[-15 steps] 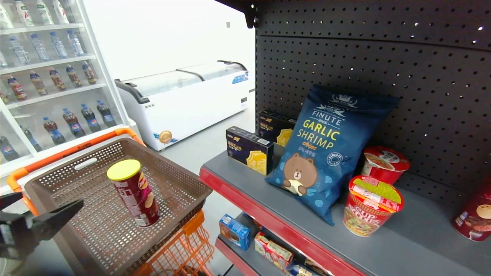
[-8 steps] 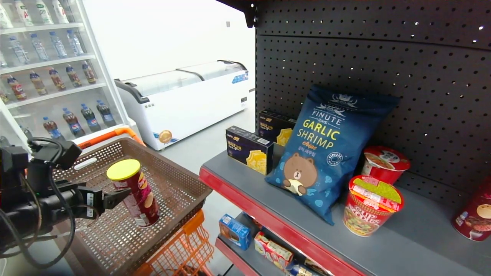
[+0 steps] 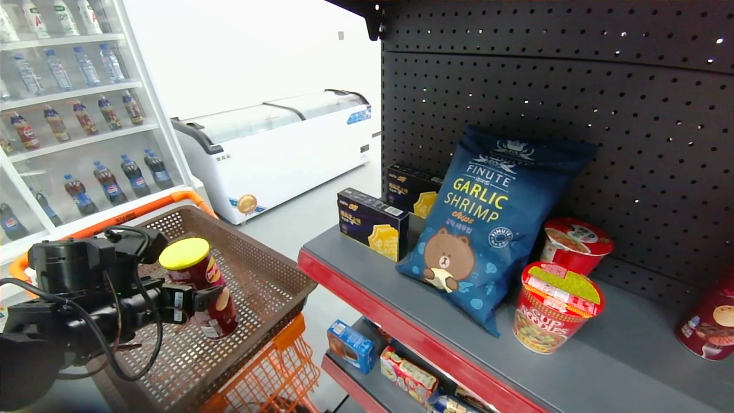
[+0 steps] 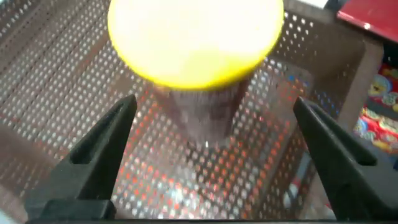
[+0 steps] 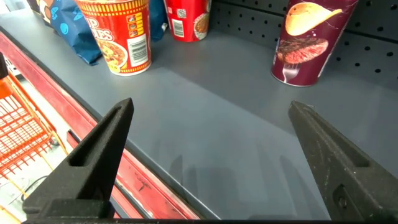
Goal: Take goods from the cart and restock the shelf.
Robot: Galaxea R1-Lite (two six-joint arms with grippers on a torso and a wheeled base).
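Can (image 3: 199,287), yellow lid, stands upright in the brown basket (image 3: 275,269) on the cart (image 3: 189,198). Left gripper (image 4: 214,107) is level with the can's body, fingers spread wide, one on each side, neither pressed against it. Right gripper (image 5: 211,111) hangs over bare shelf (image 3: 631,355), fingers spread, holding nothing. On the shelf: bag (image 3: 487,229), cup (image 5: 121,34), second can (image 5: 305,40) near the back panel.
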